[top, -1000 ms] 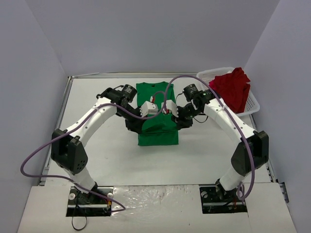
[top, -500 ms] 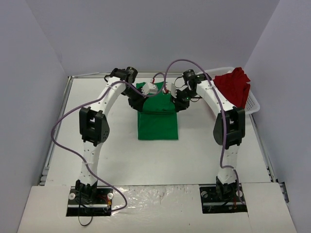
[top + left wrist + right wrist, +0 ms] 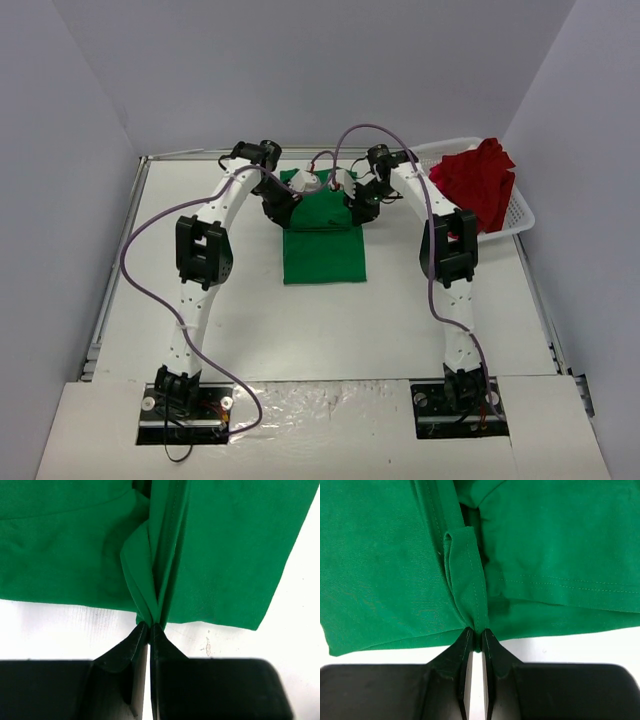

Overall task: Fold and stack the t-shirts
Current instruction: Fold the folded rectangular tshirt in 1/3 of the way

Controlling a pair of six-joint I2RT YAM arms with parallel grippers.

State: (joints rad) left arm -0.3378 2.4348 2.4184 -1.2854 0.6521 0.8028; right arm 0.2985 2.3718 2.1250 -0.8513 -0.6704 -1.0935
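Now left gripper (image 3: 149, 626) and right gripper (image 3: 475, 631) each pinch a green t-shirt (image 3: 325, 256) edge (seemingly the near one), table (image 3: 400, 322) alongside.

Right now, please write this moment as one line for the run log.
left gripper: shut on green t-shirt | right gripper: shut on green t-shirt | red t-shirt: in white basket | stack: not yet done

LIGHT: we read bright, even, diffuse | SHADOWS: soft, faint, within the green t-shirt (image 3: 380, 555) folds | FOCUS: we find wrist views sharp on cloth; top view coarser
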